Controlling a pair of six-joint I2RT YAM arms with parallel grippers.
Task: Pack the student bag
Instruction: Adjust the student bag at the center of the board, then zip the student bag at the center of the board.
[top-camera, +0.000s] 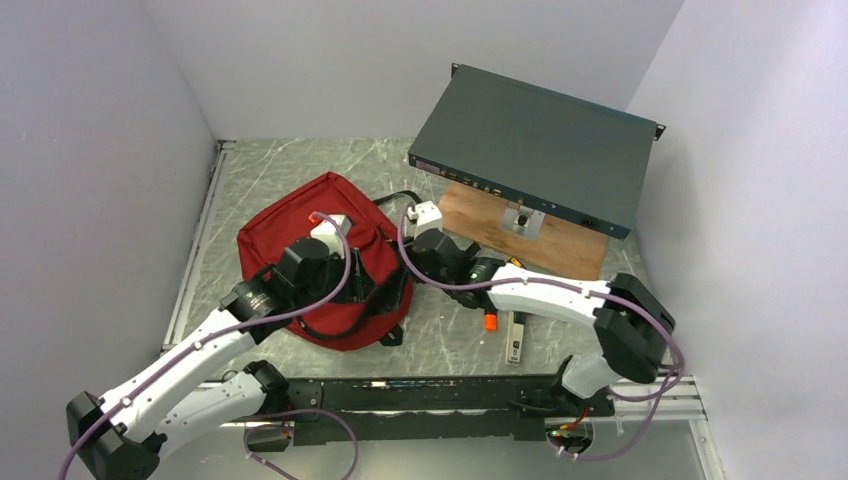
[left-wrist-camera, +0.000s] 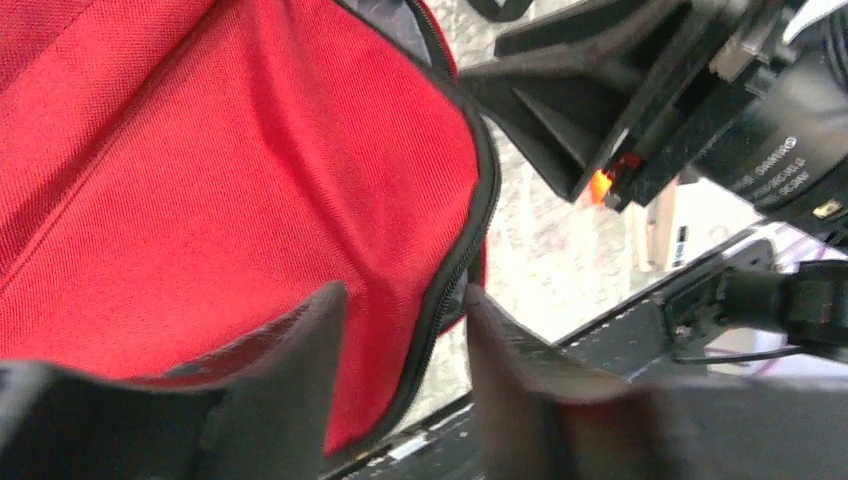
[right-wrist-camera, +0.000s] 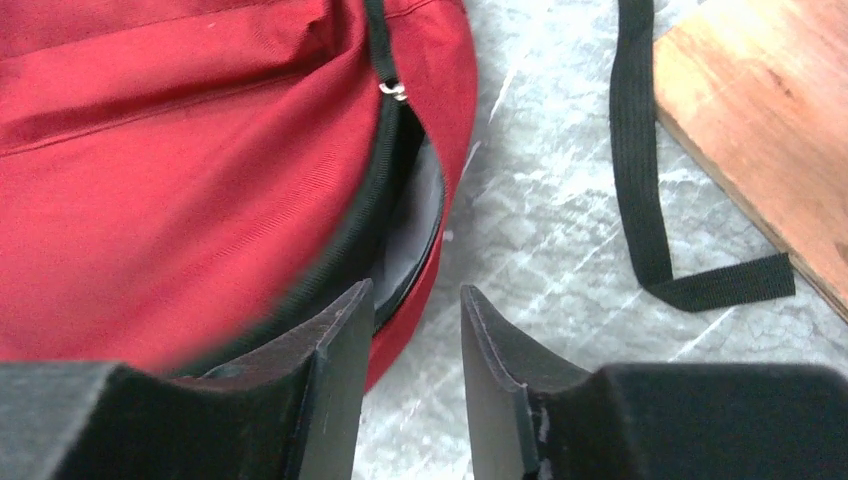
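The student bag (top-camera: 290, 215), dark red with black zips, lies on the marble table left of centre. In the left wrist view my left gripper (left-wrist-camera: 400, 300) is open, and the bag's (left-wrist-camera: 230, 180) black zip edge (left-wrist-camera: 450, 290) runs loose between its fingers without being pinched. My right gripper (right-wrist-camera: 412, 300) is open over bare table just beside the bag (right-wrist-camera: 180, 190), at its gaping zip mouth (right-wrist-camera: 415, 210) with grey lining. From above, both grippers meet at the bag's right side: the left gripper (top-camera: 378, 290) and the right gripper (top-camera: 415, 252).
A flat dark teal metal box (top-camera: 535, 145) rests tilted on a wooden board (top-camera: 560, 240) at the back right. A loose black strap (right-wrist-camera: 640, 180) lies on the table. A small orange item (top-camera: 490, 321) and a white stick (top-camera: 515, 340) lie under the right arm. A black rail (top-camera: 430, 395) lines the near edge.
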